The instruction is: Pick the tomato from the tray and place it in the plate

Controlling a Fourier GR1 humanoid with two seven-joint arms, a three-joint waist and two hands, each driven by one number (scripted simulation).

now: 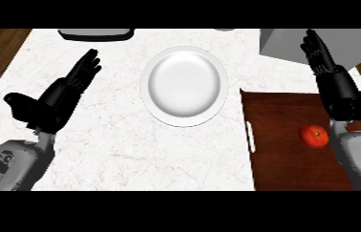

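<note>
Left hand (53, 102) open at the left, fingers straight and angled up-right; right hand (331, 78) open too at the right edge, fingers pointing up.

A: What lies under everything?
B: A white marbled desk (127, 145), with brown wood flooring (10, 45) showing past its left edge.
A: Anything at the far edge?
B: A dark, grey-topped object (97, 34), cut off by the view, and a grey block (283, 46) at the far right corner.
</note>
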